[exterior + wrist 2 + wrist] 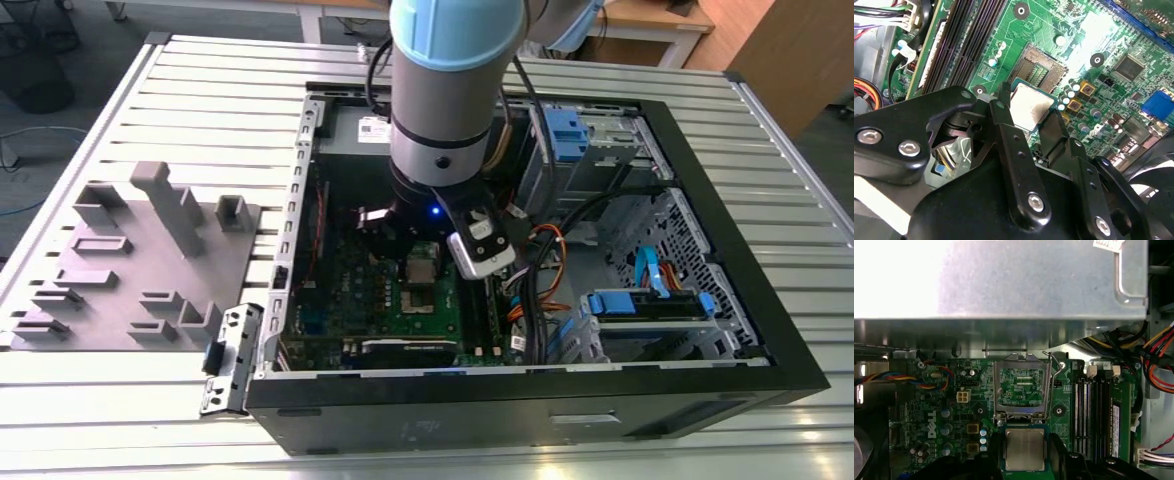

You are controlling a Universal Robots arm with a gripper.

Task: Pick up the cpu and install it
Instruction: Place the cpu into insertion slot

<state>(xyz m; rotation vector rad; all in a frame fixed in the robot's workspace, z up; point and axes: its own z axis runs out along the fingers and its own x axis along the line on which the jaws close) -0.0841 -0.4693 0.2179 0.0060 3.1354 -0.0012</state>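
The claw (1029,114) is clenched on the cpu (1030,105), one black finger (1002,120) pressed to each of two opposite edges. In both wrist views the chip's silvery top faces up and lies flat between the fingers, above the green motherboard (929,405).

Just beyond the fingertips lies the socket frame (1021,385), its metal edges bordering an uncovered centre. The cpu stops just short of it and overlaps its nearest edge in the first wrist view. A row of long dark memory slots (1094,415) runs alongside the claw and the frame. Bundles of coloured cables (1159,360) lie further out on that same side.

In the exterior view the arm (447,90) reaches down into the open computer case (534,410). The case stands on a ribbed metal surface (174,90). Well away from the claw, outside the case, a grey moulded tray (134,260) rests on that surface.
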